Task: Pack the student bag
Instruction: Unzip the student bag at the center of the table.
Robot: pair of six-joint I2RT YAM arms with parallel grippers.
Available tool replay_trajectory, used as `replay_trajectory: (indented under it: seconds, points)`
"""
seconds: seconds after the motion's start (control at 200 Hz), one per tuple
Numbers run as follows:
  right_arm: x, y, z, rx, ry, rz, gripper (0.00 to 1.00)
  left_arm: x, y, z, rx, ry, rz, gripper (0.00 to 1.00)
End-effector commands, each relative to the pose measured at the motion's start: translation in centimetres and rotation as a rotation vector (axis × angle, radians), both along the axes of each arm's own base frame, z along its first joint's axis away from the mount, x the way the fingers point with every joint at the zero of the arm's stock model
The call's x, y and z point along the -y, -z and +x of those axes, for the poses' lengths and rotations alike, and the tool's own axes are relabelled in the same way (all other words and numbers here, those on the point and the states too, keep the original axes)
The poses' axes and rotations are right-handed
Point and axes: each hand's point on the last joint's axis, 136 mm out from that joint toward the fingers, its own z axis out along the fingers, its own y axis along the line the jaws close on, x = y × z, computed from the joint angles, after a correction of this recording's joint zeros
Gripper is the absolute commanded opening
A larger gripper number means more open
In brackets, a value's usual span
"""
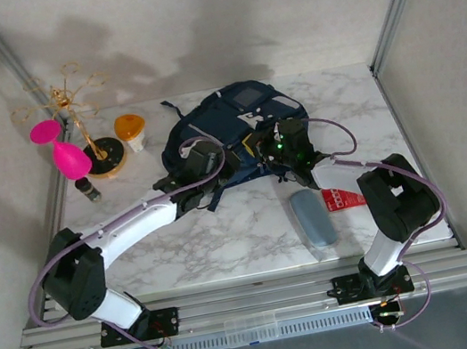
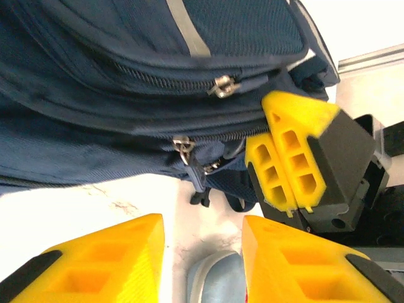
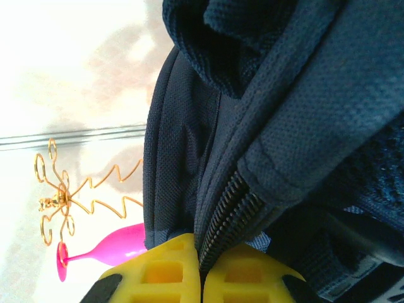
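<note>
The right gripper (image 3: 201, 268) pinched tight on the toothed zipper edge of the student bag (image 3: 297, 126), coarse navy weave, slumped at the far middle of the marble table (image 1: 225, 230). The left gripper (image 2: 203, 252) stood partway open, empty, over bare tabletop beside the bag's near edge.

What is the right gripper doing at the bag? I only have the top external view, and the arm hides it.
Observer: Its wrist view shows the right gripper shut on the bag's edge, beside a zipper.
Operator: And the left gripper?
Observer: The left gripper is open, holding nothing.
Operator: Zipper pulls?
Observer: Metal pulls show in the left wrist view; the left gripper touches none.
</note>
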Motion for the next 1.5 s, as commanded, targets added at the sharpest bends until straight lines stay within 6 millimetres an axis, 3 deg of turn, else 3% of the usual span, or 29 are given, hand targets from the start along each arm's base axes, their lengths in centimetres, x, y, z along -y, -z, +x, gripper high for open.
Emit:
replay_trajectory:
  seconds: [0.0, 0.26, 0.491, 0.576, 0.921, 1.096, 1.211, 1.492]
  points:
    - [-0.7, -7.0, 1.0, 0.174, 0.011, 0.100, 0.00, 1.3, 0.9, 0.3, -0.049, -0.025, -0.003, 0.36]
    - [-0.9, -6.6, 1.1, 0.168, 0.009, 0.092, 0.00, 2.0, 2.5, 2.7, -0.048, -0.084, 0.009, 0.34]
    - [-0.7, -6.0, 0.9, 0.157, 0.014, 0.086, 0.00, 2.8, 2.3, 4.7, 0.011, -0.092, -0.023, 0.33]
    - [-0.7, -6.0, 0.8, 0.157, 0.013, 0.089, 0.00, 1.9, 3.1, 5.3, -0.013, -0.133, 0.000, 0.30]
    - [-0.7, -5.7, 0.8, 0.156, 0.011, 0.083, 0.00, 1.0, 3.1, 6.7, 0.039, -0.164, 0.024, 0.10]
    - [-0.6, -5.7, 0.7, 0.164, 0.010, 0.066, 0.00, -0.3, 3.1, 6.6, 0.048, -0.177, 0.078, 0.00]
    - [-0.5, -6.0, 0.6, 0.180, -0.007, 0.038, 0.00, -1.4, 2.5, 5.9, 0.055, -0.155, 0.119, 0.00]
    - [2.0, -6.0, 0.4, 0.192, -0.116, -0.059, 0.00, -6.6, 2.5, 1.5, 0.021, 0.008, 0.319, 0.00]
